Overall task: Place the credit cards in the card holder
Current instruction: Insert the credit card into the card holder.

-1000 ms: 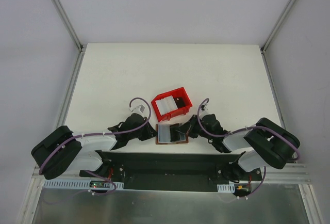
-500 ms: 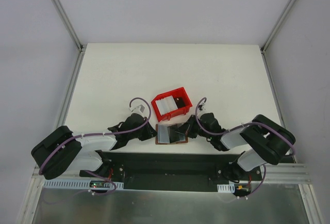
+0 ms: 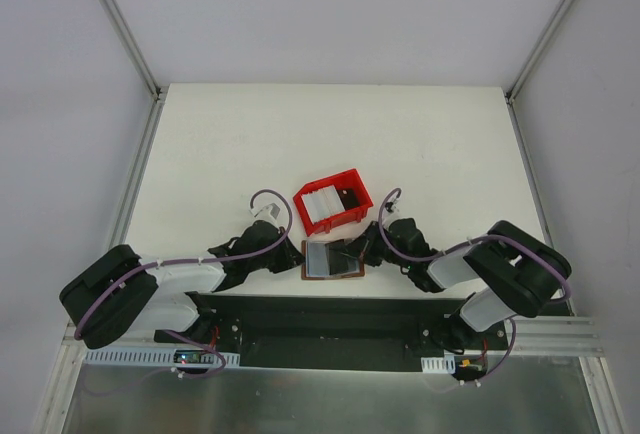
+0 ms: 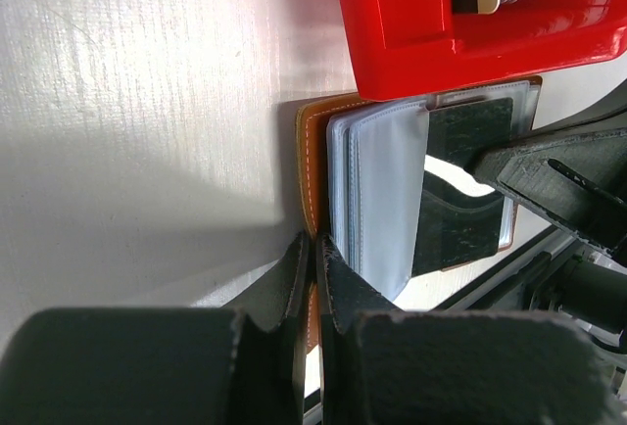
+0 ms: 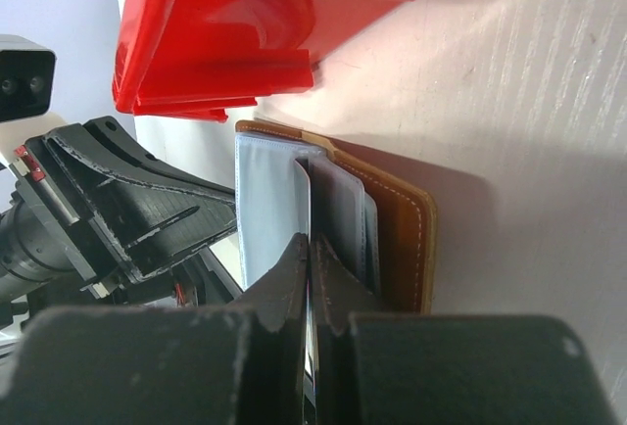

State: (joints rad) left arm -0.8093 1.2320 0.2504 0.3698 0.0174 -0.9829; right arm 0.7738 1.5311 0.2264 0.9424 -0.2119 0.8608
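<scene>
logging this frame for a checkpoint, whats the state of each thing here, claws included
card holder: open, lying flat, pale sleeves showing
left claw: shut on the card holder's brown edge
right claw: shut on a thin pale leaf of the card holder
red tray: upright, open top, cards inside
credit cards: standing on edge in the red tray

From above I get bright, even, diffuse light. The white matte tabletop (image 3: 250, 144) is nearly washed out, and shadows are short and soft. In the left wrist view, glare streaks the tabletop above a broad grey shadow. In the right wrist view, the brown leather-like folding card holder (image 5: 404, 239) casts a soft shadow. In both wrist views my jaws are dark, out-of-focus blurs up close.
</scene>
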